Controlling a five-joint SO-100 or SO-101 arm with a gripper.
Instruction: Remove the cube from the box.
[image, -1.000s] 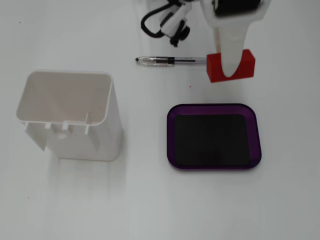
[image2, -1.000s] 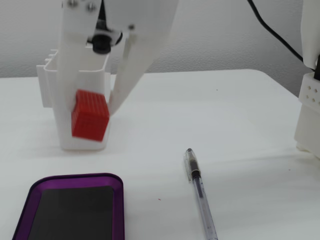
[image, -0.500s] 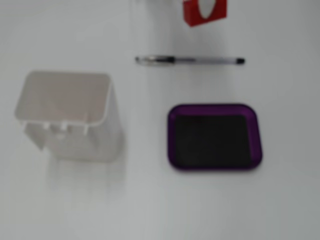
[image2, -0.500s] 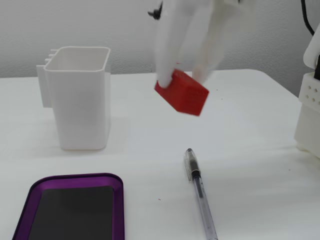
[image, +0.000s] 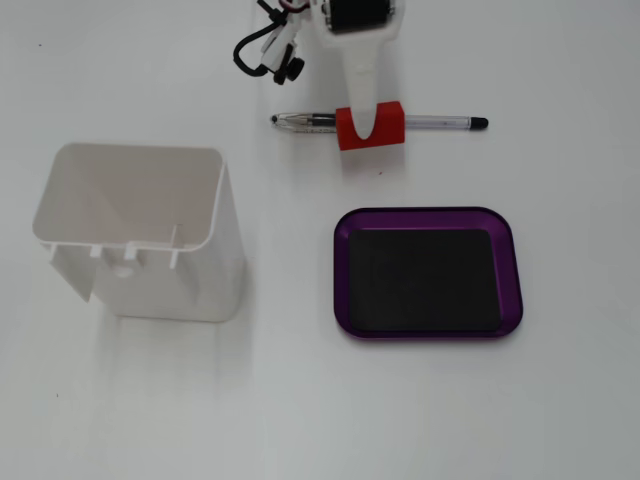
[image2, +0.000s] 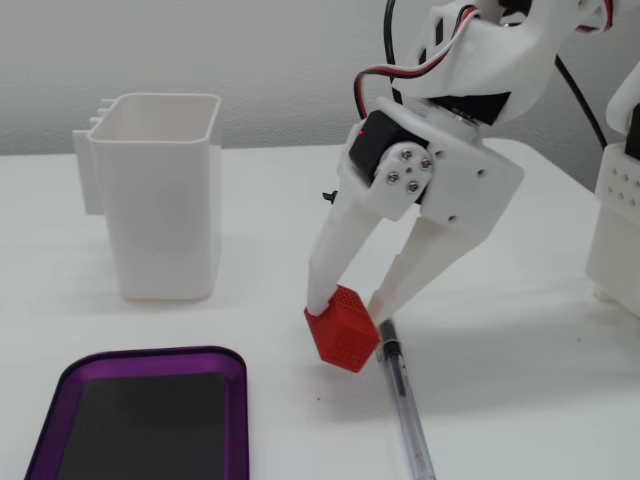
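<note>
Red cube (image2: 342, 328) between the jaws, over the pen (image2: 404, 405).

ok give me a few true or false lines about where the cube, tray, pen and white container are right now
1. The cube lies inside the purple tray. False: the tray holds nothing; the cube is outside it, beside the pen.
2. The tool has its fingers on either side of the cube. True.
3. The white container stands upright. True.
4. In the top-down fixed view, the pen lies between the tray and the container. False: it lies above the tray, near the arm.
</note>
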